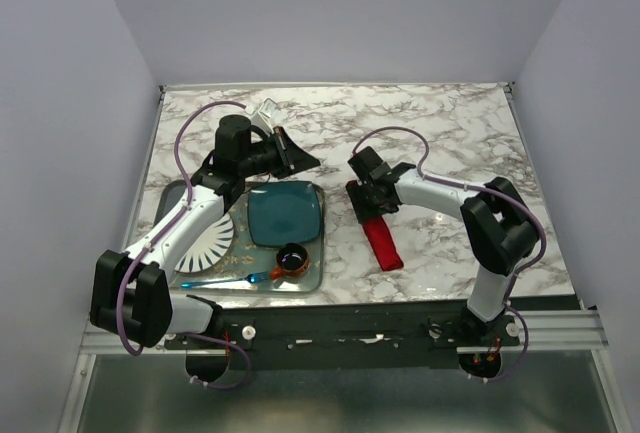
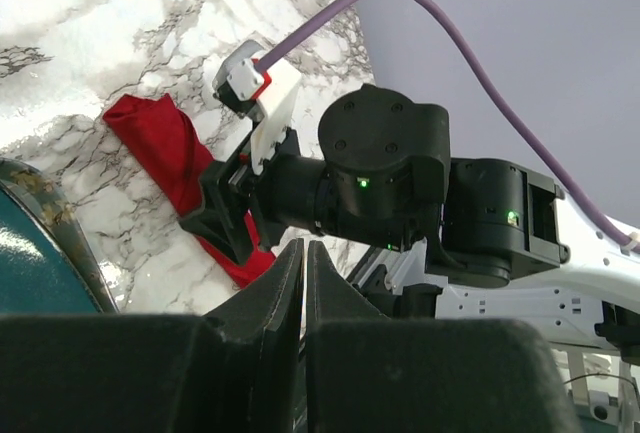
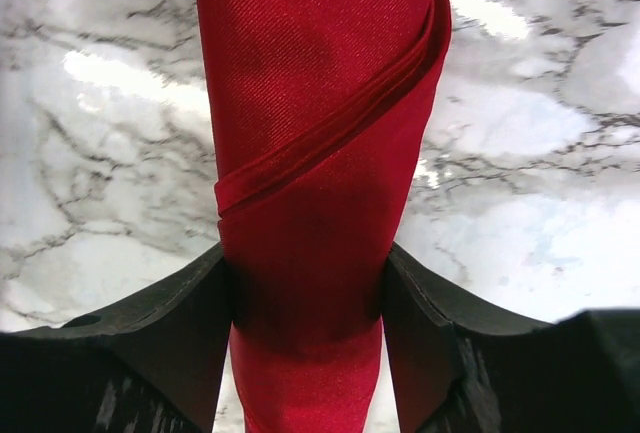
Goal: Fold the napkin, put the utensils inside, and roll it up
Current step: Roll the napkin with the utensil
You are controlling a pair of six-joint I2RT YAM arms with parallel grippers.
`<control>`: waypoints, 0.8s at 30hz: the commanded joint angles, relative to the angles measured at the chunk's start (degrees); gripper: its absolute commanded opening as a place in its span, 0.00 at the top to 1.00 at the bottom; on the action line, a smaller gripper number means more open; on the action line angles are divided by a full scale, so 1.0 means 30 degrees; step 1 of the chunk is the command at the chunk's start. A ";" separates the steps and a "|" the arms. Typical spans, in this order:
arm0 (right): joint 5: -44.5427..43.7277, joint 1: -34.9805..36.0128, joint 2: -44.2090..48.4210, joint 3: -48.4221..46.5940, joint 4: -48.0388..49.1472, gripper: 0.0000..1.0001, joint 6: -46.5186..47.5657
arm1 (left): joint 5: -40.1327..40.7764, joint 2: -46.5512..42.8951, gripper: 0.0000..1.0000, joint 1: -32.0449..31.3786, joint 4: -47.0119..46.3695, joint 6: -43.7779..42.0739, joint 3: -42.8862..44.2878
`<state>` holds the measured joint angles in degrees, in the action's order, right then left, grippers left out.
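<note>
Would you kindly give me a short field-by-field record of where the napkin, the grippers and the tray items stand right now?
napkin: rolled up, lying on the marble table, right of the tray
fork: not visible
right gripper: fingers against both sides of the napkin roll
left gripper: shut, holding nothing
on tray: teal plate, white striped plate, cup, blue utensil

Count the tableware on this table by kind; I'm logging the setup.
Plates: 2, teal square plate and white striped plate
Cup: 1
Blue plastic utensil: 1
Red napkin: 1
Tray: 1
Total: 6
</note>
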<state>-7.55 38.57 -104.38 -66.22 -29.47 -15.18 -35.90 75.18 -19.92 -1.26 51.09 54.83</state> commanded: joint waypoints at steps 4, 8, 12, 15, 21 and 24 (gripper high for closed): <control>-0.0823 -0.1809 -0.0949 -0.0133 -0.0076 0.37 0.0225 | -0.0806 -0.0186 0.87 0.0137 -0.0694 0.0226 -0.0053; -0.0677 -0.2863 -0.1680 -0.1450 -0.0633 0.37 0.0751 | -0.0953 -0.0010 0.87 0.0137 -0.0957 0.0372 -0.0053; -0.0178 -0.4355 -0.2617 -0.2799 -0.1072 0.38 0.1192 | -0.1099 0.0165 0.87 0.0166 -0.1046 0.0460 -0.0024; -0.0120 -0.5146 -0.3584 -0.4174 -0.1715 0.38 0.1573 | -0.1187 0.0224 0.87 0.0166 -0.1133 0.0548 -0.0053; 0.1227 -0.6058 -0.5487 -0.7420 -0.3264 0.41 0.2042 | -0.1334 0.0459 0.87 0.0196 -0.1339 0.0694 -0.0053; 0.1491 -0.6292 -0.6514 -0.8860 -0.4029 0.41 0.2188 | -0.1480 0.0633 0.87 0.0196 -0.1456 0.0782 -0.0024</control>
<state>-4.45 20.91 -118.32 -86.70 -36.29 -10.70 -38.11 76.23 -19.70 -3.92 52.90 54.83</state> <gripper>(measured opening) 0.594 0.128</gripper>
